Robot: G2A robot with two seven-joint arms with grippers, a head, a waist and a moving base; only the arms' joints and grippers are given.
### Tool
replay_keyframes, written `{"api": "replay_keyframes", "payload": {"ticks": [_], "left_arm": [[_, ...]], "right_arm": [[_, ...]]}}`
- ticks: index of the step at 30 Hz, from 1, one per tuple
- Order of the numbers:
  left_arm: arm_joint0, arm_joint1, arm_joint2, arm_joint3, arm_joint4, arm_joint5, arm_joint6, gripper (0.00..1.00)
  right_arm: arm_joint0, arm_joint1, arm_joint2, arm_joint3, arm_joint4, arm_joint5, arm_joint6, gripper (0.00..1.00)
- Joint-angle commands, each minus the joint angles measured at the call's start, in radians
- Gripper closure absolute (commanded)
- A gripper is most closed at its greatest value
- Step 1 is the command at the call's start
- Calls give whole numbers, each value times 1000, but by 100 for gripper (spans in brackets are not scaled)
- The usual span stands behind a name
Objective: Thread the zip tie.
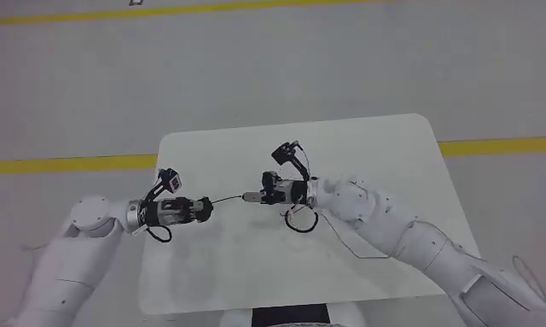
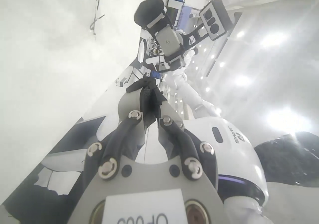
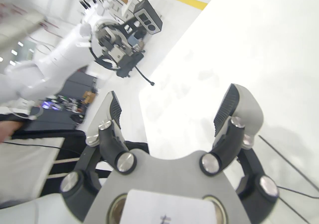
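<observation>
Lying left-to-right at mid-frame, the zip tie (image 1: 227, 200) is pinched by the left gripper (image 1: 207, 207), its free tip aimed at the right gripper's (image 1: 247, 196) spread jaws.

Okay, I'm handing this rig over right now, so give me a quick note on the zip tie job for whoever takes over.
Hands: the left hand is shut on the zip tie and holds it in the air by the table. The tie's free end sticks out toward the right hand, which is open and holds nothing.
Done: the tie is off the table and in a grip.
Left: the tie shows as a single strand with no loop, so threading looks not yet done. Its free end is not between the right hand's fingers, so that hand probably takes it next.
</observation>
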Motion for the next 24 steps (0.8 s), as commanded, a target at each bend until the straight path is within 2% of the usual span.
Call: {"api": "replay_keyframes", "payload": {"ticks": [1,5,6,8,13,17,21,24], "left_arm": [[-5,-1,11,-1,-15,-17,-21,100],[-7,4,53,-11,-66,-41,-21,100],[-10,6,62,-11,-74,-44,-21,100],[-19,12,81,-17,-51,-66,-21,100],[-19,12,81,-17,-51,-66,-21,100],[-14,10,98,-36,-27,-70,24,100],[-15,9,103,-35,-39,-84,20,100],[-12,7,106,-33,-80,-88,7,100]], "right_arm": [[-9,-5,16,14,186,0,55,0],[-29,-20,34,62,417,0,211,0],[-21,-24,39,78,447,0,252,0],[-11,-27,44,97,436,0,265,0],[-11,-27,44,97,436,0,265,0],[-54,-36,62,113,610,16,296,0],[-58,-53,72,167,805,63,421,0],[-57,-54,72,171,810,65,425,0]]}}
